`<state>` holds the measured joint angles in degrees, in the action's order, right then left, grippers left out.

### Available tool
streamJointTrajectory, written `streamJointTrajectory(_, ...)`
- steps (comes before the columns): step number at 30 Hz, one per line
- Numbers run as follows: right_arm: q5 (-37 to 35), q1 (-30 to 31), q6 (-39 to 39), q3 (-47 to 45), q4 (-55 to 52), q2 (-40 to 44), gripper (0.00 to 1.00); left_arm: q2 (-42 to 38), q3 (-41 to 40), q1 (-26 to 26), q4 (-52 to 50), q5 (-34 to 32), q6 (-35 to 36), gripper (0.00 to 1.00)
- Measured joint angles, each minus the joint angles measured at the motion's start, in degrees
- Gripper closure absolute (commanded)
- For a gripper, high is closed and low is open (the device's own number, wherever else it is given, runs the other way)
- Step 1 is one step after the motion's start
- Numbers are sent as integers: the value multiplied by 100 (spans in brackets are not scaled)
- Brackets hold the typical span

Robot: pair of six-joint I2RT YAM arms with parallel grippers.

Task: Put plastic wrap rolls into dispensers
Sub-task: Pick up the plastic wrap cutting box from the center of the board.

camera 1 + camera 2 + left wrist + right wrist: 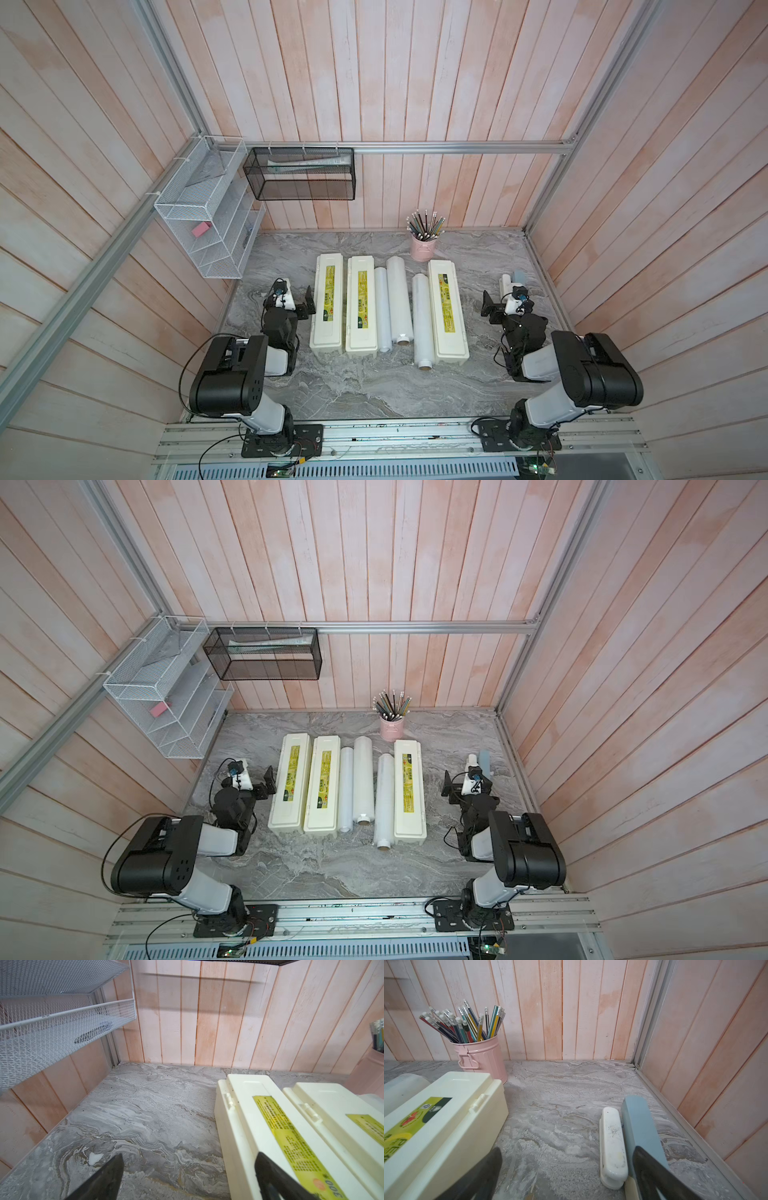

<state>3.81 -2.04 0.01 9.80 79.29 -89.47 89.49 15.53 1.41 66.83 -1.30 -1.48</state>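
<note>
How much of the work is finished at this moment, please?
Done: nothing; all three plastic wrap rolls lie on the table beside the dispensers, whose lids are shut. In hand: nothing; the jaws of both arms stand open and empty. Left: open each dispenser, put one roll in.

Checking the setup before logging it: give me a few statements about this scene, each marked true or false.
1. All three dispensers are shut. True.
2. One roll already lies inside a dispenser. False: all three rolls lie on the table.
3. The left gripper and right gripper are open and empty. True.
4. The pencil cup stands at the table's front edge. False: it stands at the back, by the wall.
</note>
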Motion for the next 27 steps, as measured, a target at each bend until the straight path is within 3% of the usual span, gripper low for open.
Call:
streamJointTrajectory(11,-378,0,151,140,-129,0,2,0,0,0,0,94,35,0)
streamJointTrajectory(27,-402,0,153,149,-170,0,2,0,2,2,-4,105,42,0)
